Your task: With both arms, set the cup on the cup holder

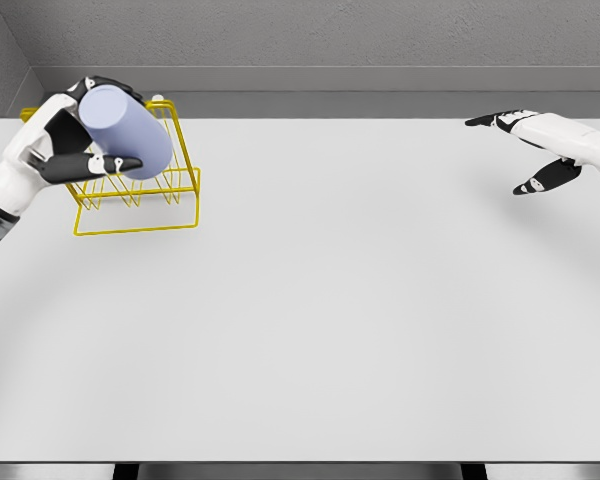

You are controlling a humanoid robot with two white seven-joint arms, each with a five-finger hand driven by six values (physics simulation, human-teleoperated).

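- the cup [126,131] is off the desk [340,320], carried in the left robot hand [75,150] at the far left of the scene, right over the cup holder [140,185].
- the left robot hand is clasped around the cup: dark fingers [85,163] wrap under its near side and more fingers show over its far upper edge.
- the cup lies tilted, nearly on its side, with its flat round end turned up and to the left; whether that end is the base or the mouth i cannot tell.
- it overlaps the wire frame in the head view, but i cannot tell whether it touches a prong or hangs just above the rack.
- judged from this, pickup and carry are done; what is left is to seat the cup on the holder, let go, and pull the arm clear.
- the right robot hand [528,150] hovers at the far right, well apart from cup and holder, fingers spread and grasping nothing.
- the task names both arms, yet only the left one is at the cup here.
- cup: a plain cylinder, pale lavender-blue, matte and smooth, no handle visible; it reads as light plastic or ceramic.
- cup holder: thin bright yellow wire, bent into a rectangular base with an upright frame and a row of small v-shaped prongs; open and springy-looking.
- desk: a broad, flat, pale grey top, uniform and without sheen, with a grey wall behind it.
- arms: glossy white shells with black finger segments.
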